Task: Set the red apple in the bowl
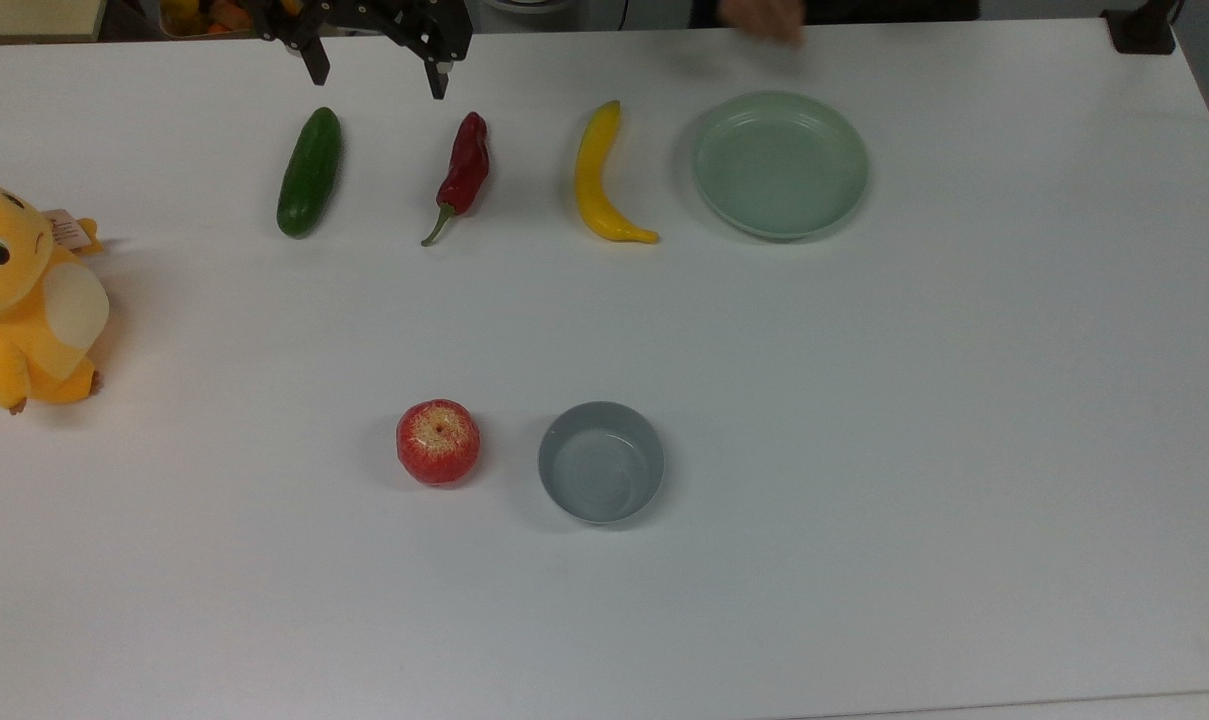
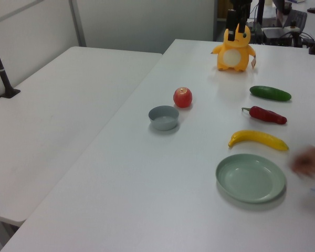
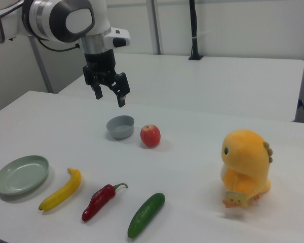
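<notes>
The red apple (image 1: 438, 442) (image 2: 182, 97) (image 3: 150, 135) sits on the white table, its yellowish speckled top facing up. Just to its right in the top view stands the small grey-blue bowl (image 1: 601, 462) (image 2: 164, 117) (image 3: 120, 126), with nothing in it and a small gap between the two. My gripper (image 1: 376, 75) (image 3: 110, 97) hangs open in the air with nothing between its fingers. In the top view it is at the far edge of the table, well away from the apple. In the right view it shows higher up than the bowl.
A green cucumber (image 1: 310, 172), a dark-red chilli (image 1: 464, 170), a yellow banana (image 1: 599, 175) and a pale green plate (image 1: 779, 165) lie in a row along the far side. A yellow plush toy (image 1: 24, 300) sits at the top view's left edge. A blurred hand (image 1: 764, 20) (image 2: 310, 160) reaches in near the plate.
</notes>
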`<state>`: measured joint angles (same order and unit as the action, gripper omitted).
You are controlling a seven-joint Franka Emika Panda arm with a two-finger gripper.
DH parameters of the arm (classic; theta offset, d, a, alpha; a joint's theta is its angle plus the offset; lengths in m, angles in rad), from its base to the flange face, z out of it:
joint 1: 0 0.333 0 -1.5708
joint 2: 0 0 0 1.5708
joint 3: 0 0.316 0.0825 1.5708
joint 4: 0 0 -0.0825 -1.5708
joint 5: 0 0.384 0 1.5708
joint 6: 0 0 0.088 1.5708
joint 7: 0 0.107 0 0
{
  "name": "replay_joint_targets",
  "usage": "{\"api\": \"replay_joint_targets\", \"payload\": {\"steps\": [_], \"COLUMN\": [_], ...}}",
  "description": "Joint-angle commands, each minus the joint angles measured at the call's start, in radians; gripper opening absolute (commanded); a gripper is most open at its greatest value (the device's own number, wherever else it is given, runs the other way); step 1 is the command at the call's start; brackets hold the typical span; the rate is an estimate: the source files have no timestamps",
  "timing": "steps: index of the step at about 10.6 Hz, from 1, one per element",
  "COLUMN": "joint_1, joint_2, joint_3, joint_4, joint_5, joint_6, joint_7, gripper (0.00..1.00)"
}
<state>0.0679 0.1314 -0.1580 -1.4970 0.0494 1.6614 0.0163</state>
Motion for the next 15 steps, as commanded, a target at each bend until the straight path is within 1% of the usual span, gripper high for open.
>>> {"api": "replay_joint_targets", "payload": {"steps": [1, 11, 13, 15], "joint_1": [0.012, 0.01, 0.009, 0.001], "joint_2": [-0.009, -0.006, 0.013, 0.036], "joint_3": [-0.008, -0.008, -0.008, -0.008], "joint_4": [-0.009, -0.009, -0.006, -0.005], "joint_5": [-0.005, -0.005, -0.005, -0.005], "joint_6": [-0.009, -0.005, 0.004, 0.067], "joint_7": [-0.006, -0.009, -0.012, -0.012], "gripper": [1.0, 1.0, 1.0, 1.0]}}
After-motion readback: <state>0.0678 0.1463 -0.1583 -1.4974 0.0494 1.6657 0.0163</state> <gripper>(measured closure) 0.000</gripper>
